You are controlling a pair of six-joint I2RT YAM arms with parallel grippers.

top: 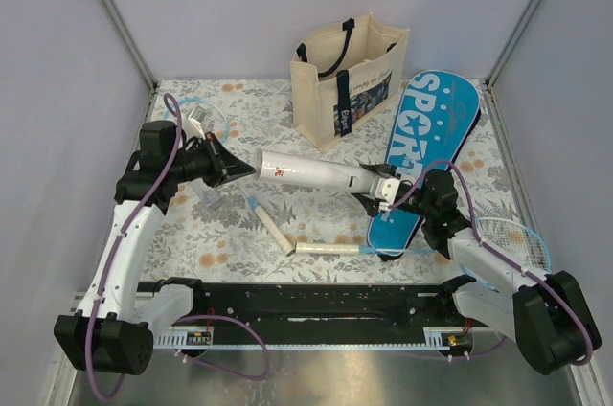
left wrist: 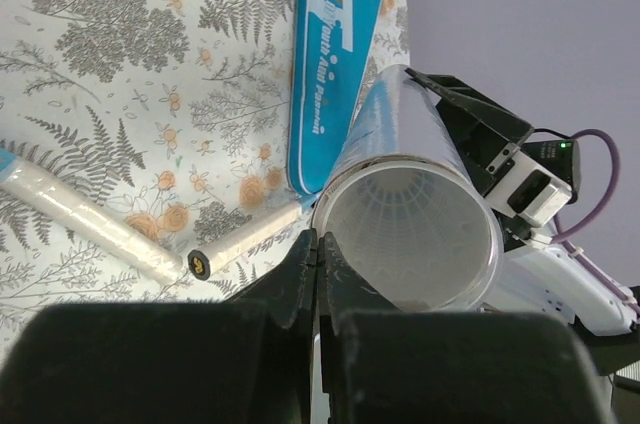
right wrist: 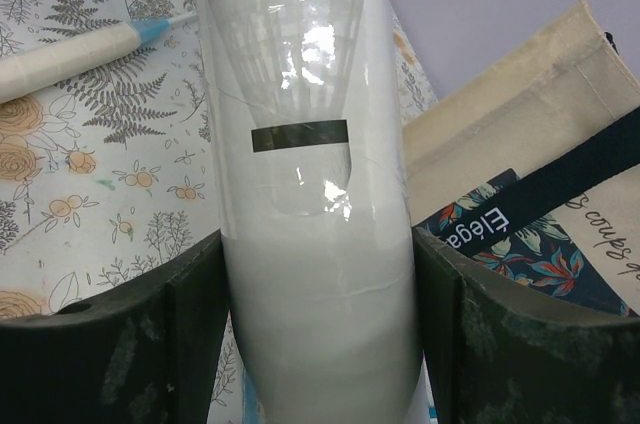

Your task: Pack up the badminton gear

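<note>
The white tube is up off the table, lying roughly level between the two arms. The right tool is clamped around it near its right end, with the jaws standing wide because the tube is fat. The left tool is pinched fully closed, tips right at the rim of the tube's open mouth. It's hard to say if they touch the rim or just sit beside it.

The main worry is that the tube looks glossy and round and is held near one end only, so the long free part could sag or twist in the grip. A nudge from the closed left tool might knock it askew. Something ribbed and white shows inside, and if the mouth dips it could probably slide out.

If the tube drops, it lands around the white handles of one racket and the other racket, which lie below it. The blue case sits just beside the right tool, and the tote bag is close behind, so swinging room looks tight.

The table has a floral, ferny cloth on it. Plain pale walls box it in, with metal frame posts at the corners.
</note>
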